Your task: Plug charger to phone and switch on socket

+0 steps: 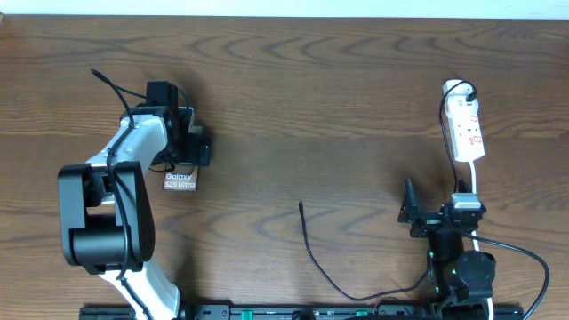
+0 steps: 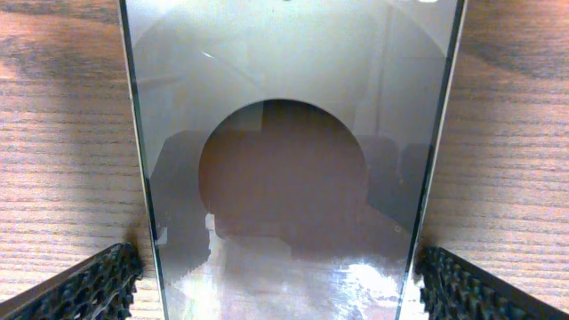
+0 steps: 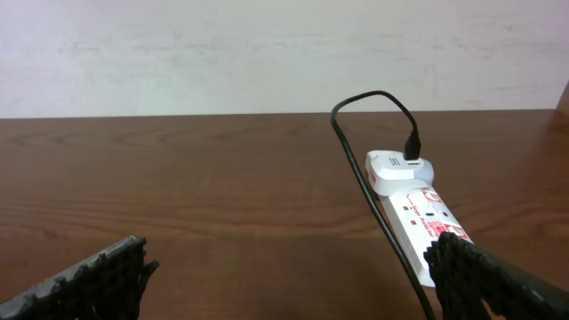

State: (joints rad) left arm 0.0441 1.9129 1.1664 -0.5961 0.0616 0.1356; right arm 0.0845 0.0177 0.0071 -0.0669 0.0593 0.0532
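- Closest to the left wrist lens, the phone lies flat on the table, its glass mirroring the camera.
- I see the left gripper straddling the phone, jaws spread to its width. I cannot tell whether they press on its edges.
- At the other side, the right gripper has its jaws spread wide with nothing between them, and points toward the socket.
- Between the two arms, the charger lies loose on the table, its plug tip well apart from the phone.
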